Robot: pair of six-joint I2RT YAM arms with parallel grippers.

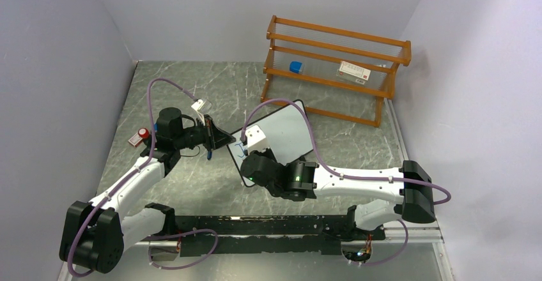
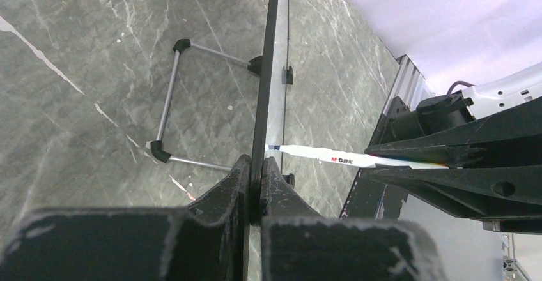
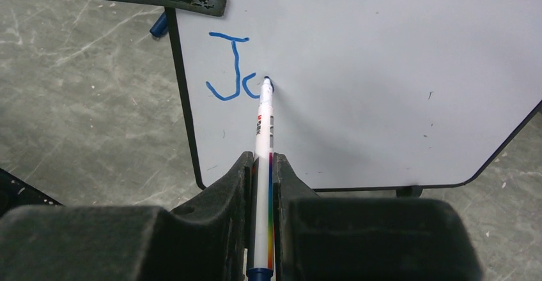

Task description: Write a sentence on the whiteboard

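Right gripper (image 3: 263, 166) closed on marker (image 3: 263, 124), tip pressed to whiteboard (image 3: 383, 70) beside blue "Jc" of sentence (image 3: 237, 64). Whiteboard edge clamped tight by left gripper (image 2: 257, 174).

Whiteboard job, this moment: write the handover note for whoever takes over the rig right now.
Left tool: shut on the frame of the whiteboard near a corner, steadying it.
Right tool: shut on the marker, tip against the board face.
Done: of the sentence, only a blue "J" and the start of a second letter.
Left: finish that letter and write all the remaining words, with both grips as they are.
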